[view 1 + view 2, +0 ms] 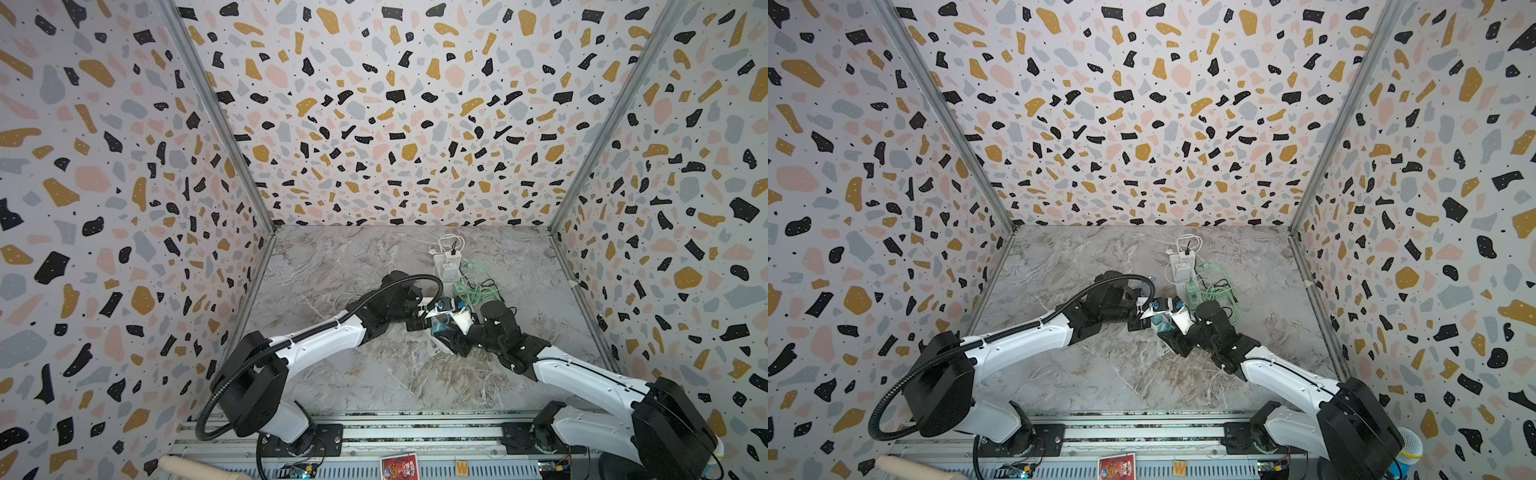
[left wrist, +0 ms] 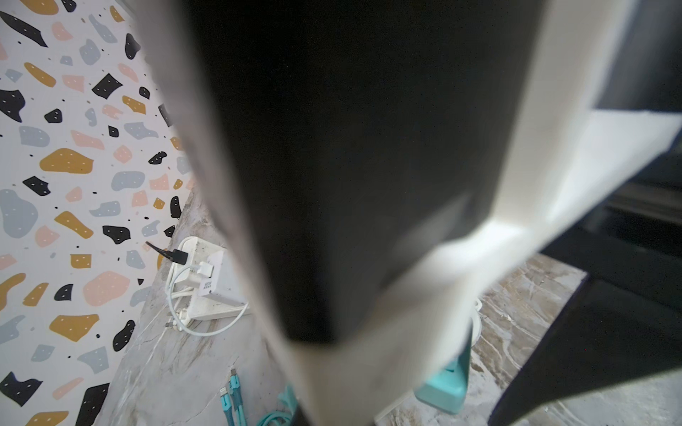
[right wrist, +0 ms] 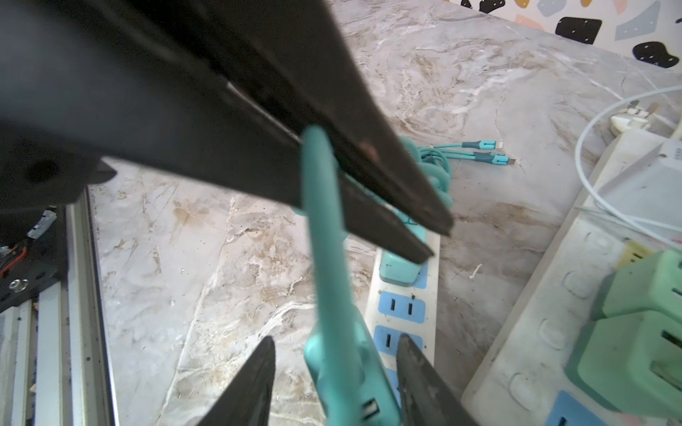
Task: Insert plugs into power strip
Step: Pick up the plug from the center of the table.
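Observation:
A teal plug [image 3: 350,387] hangs on its teal cable [image 3: 321,228] just above a narrow white power strip [image 3: 432,287] with blue sockets. My left gripper [image 3: 437,241] is shut on that cable higher up. My right gripper [image 3: 337,383] is open, one finger on each side of the hanging plug, with a gap on one side. Another teal plug [image 3: 400,269] sits in the strip's far socket, under the left fingertips. In both top views the two grippers meet mid-table around the teal plug [image 1: 440,328] [image 1: 1163,324]. The left wrist view is mostly blocked, with a teal plug [image 2: 446,387] at its edge.
A wider white power strip [image 3: 546,332] [image 1: 446,270] lies beside the narrow one and carries two mint green plugs [image 3: 634,354] and a white charger [image 3: 642,184] [image 2: 210,273]. Green cable loops [image 1: 478,286] and loose teal cable ends [image 3: 487,151] lie on the marble table. Patterned walls enclose three sides.

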Controlling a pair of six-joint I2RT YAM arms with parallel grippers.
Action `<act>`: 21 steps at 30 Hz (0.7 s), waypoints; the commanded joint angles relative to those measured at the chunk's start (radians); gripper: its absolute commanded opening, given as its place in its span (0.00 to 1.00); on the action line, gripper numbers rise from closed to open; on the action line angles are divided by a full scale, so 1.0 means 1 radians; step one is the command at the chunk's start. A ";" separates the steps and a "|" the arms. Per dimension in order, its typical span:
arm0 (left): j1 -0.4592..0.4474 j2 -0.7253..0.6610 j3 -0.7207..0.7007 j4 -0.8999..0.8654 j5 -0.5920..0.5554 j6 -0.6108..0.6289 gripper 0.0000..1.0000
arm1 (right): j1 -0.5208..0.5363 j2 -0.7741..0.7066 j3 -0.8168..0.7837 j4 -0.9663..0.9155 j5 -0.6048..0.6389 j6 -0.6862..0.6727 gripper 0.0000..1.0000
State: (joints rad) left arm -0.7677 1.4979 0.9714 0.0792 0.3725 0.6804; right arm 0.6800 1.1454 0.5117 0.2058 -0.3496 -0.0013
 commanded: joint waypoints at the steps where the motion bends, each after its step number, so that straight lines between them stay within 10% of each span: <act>1: 0.017 -0.038 -0.010 0.069 0.073 -0.028 0.00 | 0.000 -0.003 0.008 0.024 -0.043 -0.012 0.53; 21: 0.048 -0.038 -0.006 0.092 0.165 -0.071 0.00 | 0.001 0.002 0.000 0.054 -0.086 -0.004 0.51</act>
State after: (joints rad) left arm -0.7227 1.4792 0.9543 0.1081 0.4908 0.6262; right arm 0.6800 1.1465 0.5076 0.2424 -0.4198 -0.0017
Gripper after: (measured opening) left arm 0.047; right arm 0.511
